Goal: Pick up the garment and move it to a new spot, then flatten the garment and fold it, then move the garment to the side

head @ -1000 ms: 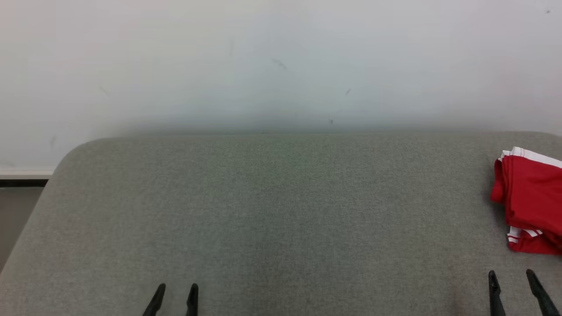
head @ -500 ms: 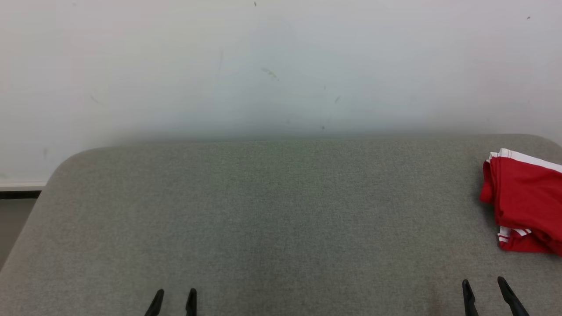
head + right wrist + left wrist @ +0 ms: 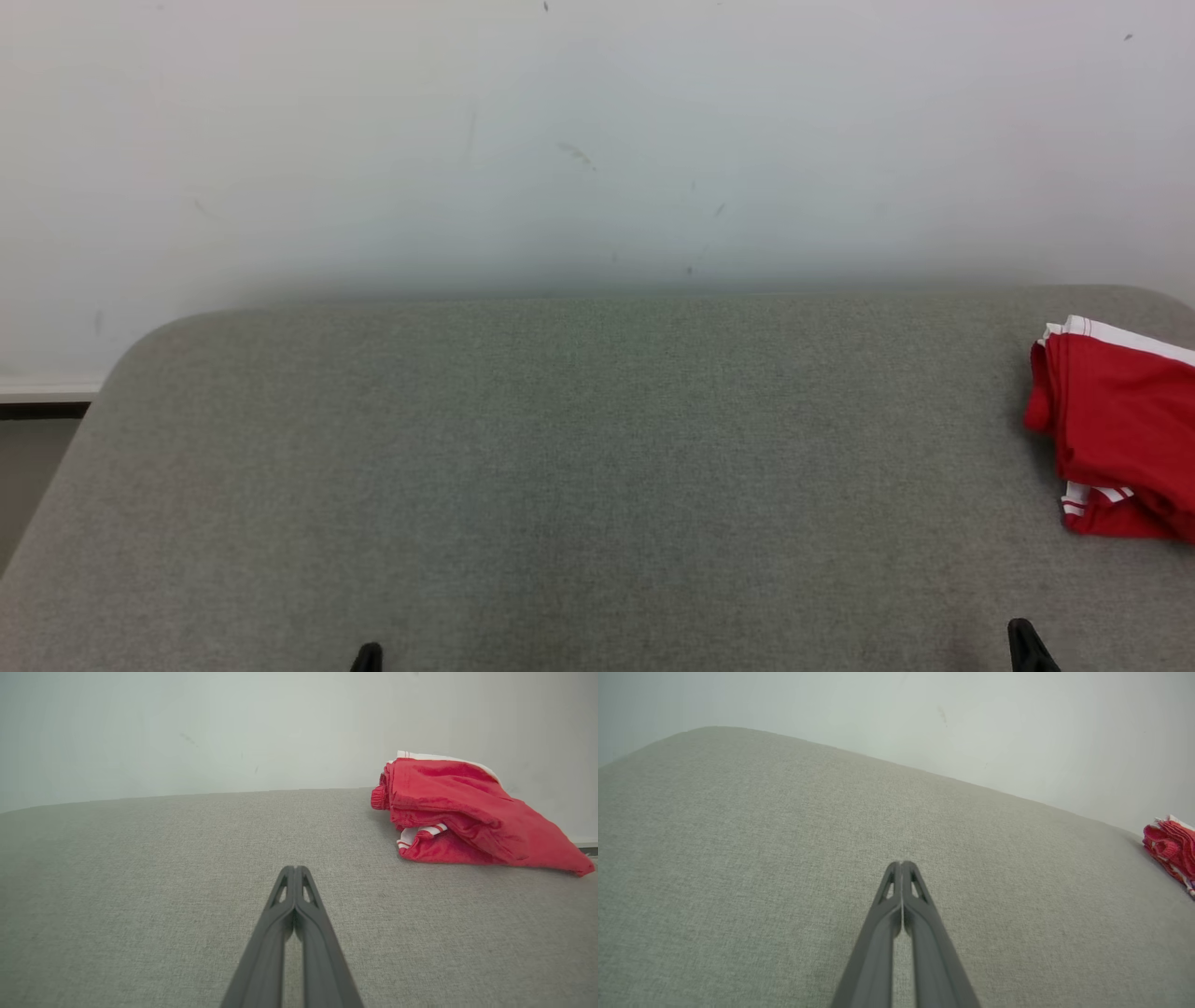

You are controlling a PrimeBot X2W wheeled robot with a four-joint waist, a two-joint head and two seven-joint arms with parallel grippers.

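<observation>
garment (image 3: 1120, 429): red with white trim, a lumpy, loosely folded bundle. It lies at 3 o'clock on the surface (image 3: 579, 467) in the head view, cut off by the frame's right border.
garment, from right wrist: sits at 1 o'clock, ahead of the fingers and apart from them. Its far tail slopes down toward what looks like the surface's edge.
right gripper (image 3: 294, 870): fingers pressed together, nothing between them, at 5 o'clock in the head view.
left gripper (image 3: 902, 865): fingers together, empty, at 7 o'clock in the head view. The garment is well apart from it, at 3 o'clock in its own view.
stage (judgement): I cannot tell a rough finish from a start. The bundle is neither flat nor square.
risk 1: if you reach with the fingers together, they will shove the bundle instead of pinching it. Part them first.
risk 2: a push toward 3 o'clock could slide the tail off the edge, and the rest may follow it down.
risk 3: pinch the top layer alone and the bundle will unroll and hang. Pinch all layers and it will not spread flat.
risk 4: your head view hides the bundle's far side, so aiming there is blind. Use the right wrist view.
wall (image 3: 597, 140): close behind at 12 o'clock, so a high lift might brush it.
</observation>
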